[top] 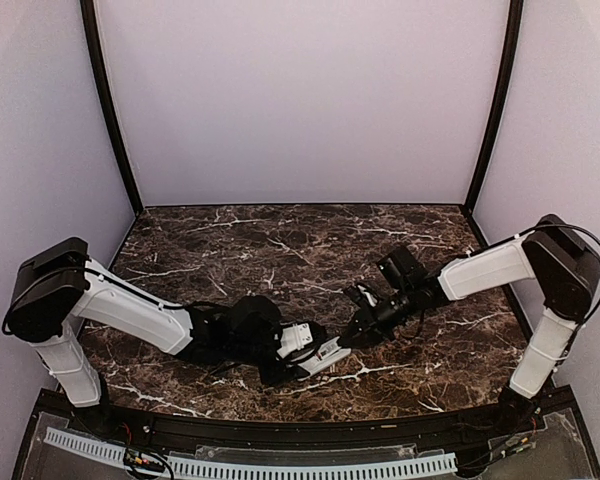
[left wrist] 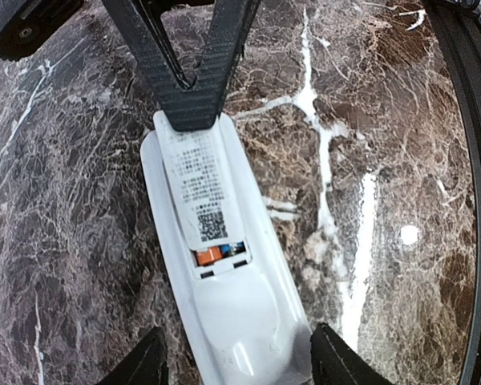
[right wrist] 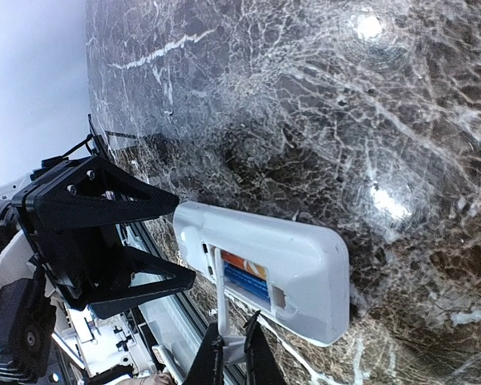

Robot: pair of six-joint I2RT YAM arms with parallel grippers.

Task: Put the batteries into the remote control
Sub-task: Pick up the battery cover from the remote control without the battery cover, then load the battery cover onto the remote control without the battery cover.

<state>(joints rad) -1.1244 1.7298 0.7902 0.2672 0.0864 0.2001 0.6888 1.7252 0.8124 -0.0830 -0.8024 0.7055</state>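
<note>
With my left gripper open around the end of the remote control [left wrist: 242, 317], I pinch the cover plate [left wrist: 199, 180] with the right gripper [right wrist: 234, 361], lengthwise above the half-covered batteries [left wrist: 220, 253].

The remote control [left wrist: 224, 309] is glossy white. In its bay the orange battery [left wrist: 208, 255] shows at 9 o'clock of the blue battery [left wrist: 237, 247]. The cover plate [left wrist: 194, 184] is white, with rows of fine grey print and a black QR square towards its 6 o'clock end. The table [top: 230, 240] is dark brown marble veined in white and tan. The left gripper [left wrist: 239, 359] and right gripper [right wrist: 231, 346] are black. The left arm [top: 130, 305] and right arm [top: 490, 268] wear white shells with black joints. The walls [top: 300, 100] are pale lilac and the corner posts [top: 110, 110] black.
</note>
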